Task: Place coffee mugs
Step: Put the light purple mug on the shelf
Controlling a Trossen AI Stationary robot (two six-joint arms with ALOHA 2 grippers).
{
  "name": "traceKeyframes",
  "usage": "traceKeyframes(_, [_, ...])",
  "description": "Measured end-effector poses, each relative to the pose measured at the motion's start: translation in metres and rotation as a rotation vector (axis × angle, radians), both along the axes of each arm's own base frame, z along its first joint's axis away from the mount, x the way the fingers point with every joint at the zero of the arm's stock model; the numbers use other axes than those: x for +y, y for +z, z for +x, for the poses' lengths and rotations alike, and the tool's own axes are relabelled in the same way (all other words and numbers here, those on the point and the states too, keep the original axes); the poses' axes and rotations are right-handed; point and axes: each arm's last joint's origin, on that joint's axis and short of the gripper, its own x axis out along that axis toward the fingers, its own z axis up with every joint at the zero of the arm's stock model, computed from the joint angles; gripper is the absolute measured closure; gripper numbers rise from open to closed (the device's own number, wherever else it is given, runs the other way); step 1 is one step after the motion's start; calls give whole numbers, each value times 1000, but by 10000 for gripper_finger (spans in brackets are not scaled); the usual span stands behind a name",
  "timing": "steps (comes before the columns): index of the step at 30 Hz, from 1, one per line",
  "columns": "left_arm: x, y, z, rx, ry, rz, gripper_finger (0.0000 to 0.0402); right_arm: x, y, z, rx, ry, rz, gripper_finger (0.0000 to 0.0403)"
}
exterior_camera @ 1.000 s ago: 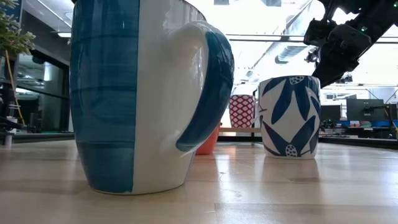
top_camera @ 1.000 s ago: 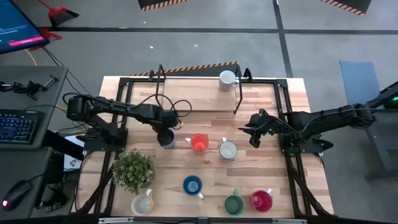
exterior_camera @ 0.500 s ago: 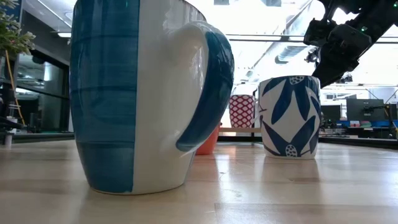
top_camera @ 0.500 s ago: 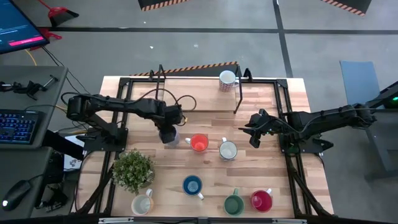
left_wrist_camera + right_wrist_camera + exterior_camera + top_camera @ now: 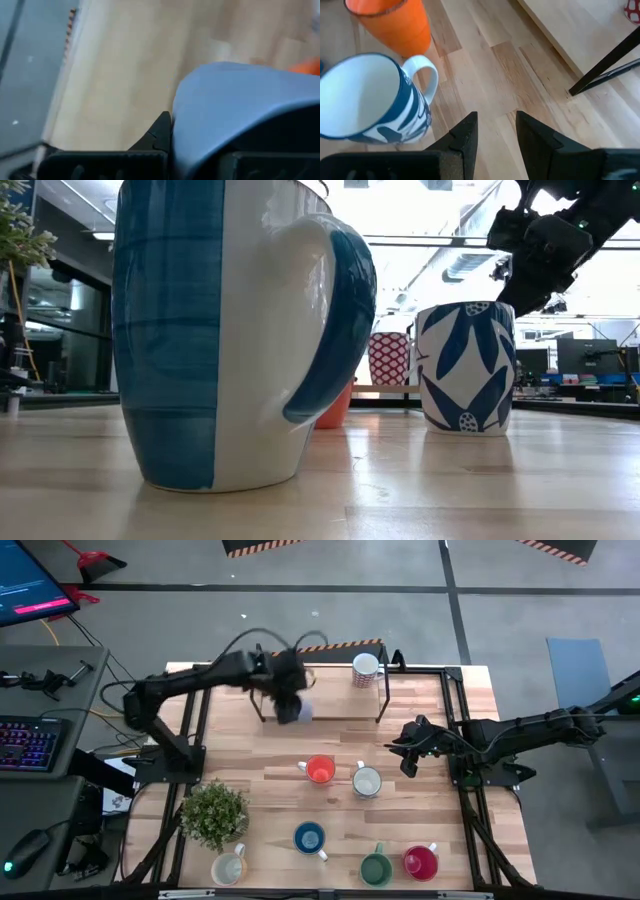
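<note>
A robotics lab or test workshop: a wooden table [image 5: 330, 790] in a black metal frame [image 5: 455, 740] stood on a grey concrete floor [image 5: 300, 620] marked with black-and-yellow hazard tape [image 5: 310, 648]; a side desk held a backlit keyboard [image 5: 28, 743], a mouse [image 5: 25, 852] and a monitor [image 5: 30, 585]; beyond the table lay an open hall with ceiling strip lights [image 5: 420, 220] and further screens [image 5: 585, 358].

A grey-blue mug [image 5: 240, 107] fills most of the near field, pressed against the left gripper's [image 5: 200, 160] dark fingers [image 5: 157, 132], which are closed on it. Beyond it lies the light wooden table [image 5: 130, 65], blurred. A sliver of an orange mug [image 5: 309, 66] shows past the grey-blue mug. Grey floor [image 5: 30, 65] borders the table edge.
</note>
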Motion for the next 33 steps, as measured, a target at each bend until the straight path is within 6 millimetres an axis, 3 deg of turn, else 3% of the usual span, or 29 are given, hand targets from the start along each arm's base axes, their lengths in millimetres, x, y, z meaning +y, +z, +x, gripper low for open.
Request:
traceKeyframes(6, [68,-14,18,32,58,-41,396,0,1,1,-26,-26,28,288])
traceKeyframes(13, [136,-37,1,75,313,-161,396,0,1,1,-30,-41,38,288])
traceKeyframes(19, [157,-54,-11,125,480,-243,396,0,1,1,-29,-41,38,288])
traceKeyframes(33, [169,-87,-5,236,599,-192,396,0,2,2,-38,-51,48,288])
